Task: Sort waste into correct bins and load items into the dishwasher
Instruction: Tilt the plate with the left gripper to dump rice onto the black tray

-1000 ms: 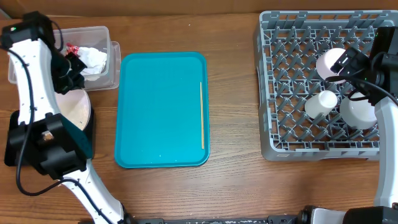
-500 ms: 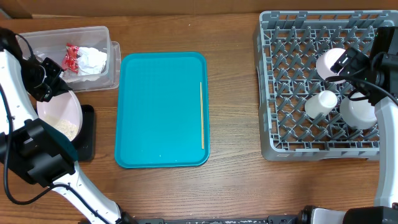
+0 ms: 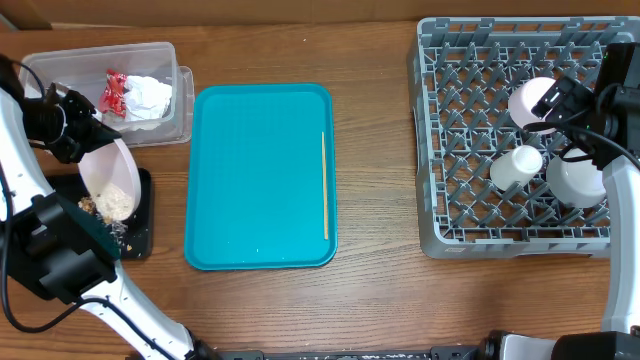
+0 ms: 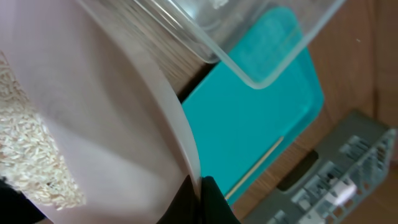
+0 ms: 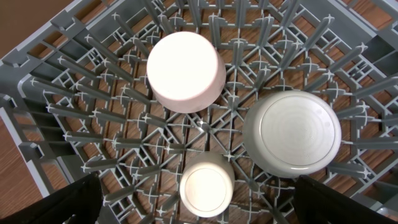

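My left gripper [image 3: 68, 132] is shut on the rim of a white dish [image 3: 108, 172], its fingertips [image 4: 208, 199] pinching the edge. The dish tilts steeply over the black tray [image 3: 140, 222]. Pale rice crumbs [image 3: 115, 203] lie piled at the dish's lower edge, and they show in the left wrist view as rice crumbs [image 4: 28, 155]. The clear tub [image 3: 182, 110] holds a crumpled napkin [image 3: 150, 95] and a red wrapper [image 3: 113, 90]. My right gripper [image 5: 198, 186] hangs open over the grey dish rack [image 3: 450, 140], above an upturned small cup [image 5: 206, 186].
The rack also holds an upturned white bowl [image 5: 185, 71] and a grey-white bowl [image 5: 292, 134]. A teal serving tray [image 3: 250, 170] lies mid-table with a thin wooden stick [image 3: 324, 185] along its right side. Brown scraps [image 3: 90, 207] sit on the black tray.
My left arm swung away from the tub and tipped the dish steeply over the black tray. The rice slid to the dish's low edge. The right arm has not moved.
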`<state>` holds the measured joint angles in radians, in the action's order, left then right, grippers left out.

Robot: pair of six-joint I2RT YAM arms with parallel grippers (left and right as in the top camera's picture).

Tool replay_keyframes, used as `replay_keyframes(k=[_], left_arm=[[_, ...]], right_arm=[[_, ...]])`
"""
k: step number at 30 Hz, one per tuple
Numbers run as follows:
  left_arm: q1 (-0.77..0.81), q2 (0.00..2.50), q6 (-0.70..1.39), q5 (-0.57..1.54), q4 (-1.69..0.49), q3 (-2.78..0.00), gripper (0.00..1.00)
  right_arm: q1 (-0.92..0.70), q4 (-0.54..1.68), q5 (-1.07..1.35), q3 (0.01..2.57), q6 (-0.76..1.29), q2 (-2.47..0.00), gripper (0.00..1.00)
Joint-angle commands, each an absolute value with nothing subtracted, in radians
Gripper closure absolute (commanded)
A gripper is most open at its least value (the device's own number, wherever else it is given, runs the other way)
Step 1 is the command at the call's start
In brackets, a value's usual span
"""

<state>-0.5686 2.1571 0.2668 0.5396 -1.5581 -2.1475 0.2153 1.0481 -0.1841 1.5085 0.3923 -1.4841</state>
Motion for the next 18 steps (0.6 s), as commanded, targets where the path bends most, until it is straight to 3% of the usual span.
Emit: replay_keyframes(k=[1,18], left_arm=[[-0.614,2.164,0.201,0.672,-1.582,-2.162,0.96],[-0.772,2.164,0.009,0.903,-1.666,-2.162,0.96]], right_arm=[[0.216,1.046,-0.194,1.518,0.393,-1.483,0.0],[0.216,1.046,-0.194,1.518,0.393,-1.483,0.0]])
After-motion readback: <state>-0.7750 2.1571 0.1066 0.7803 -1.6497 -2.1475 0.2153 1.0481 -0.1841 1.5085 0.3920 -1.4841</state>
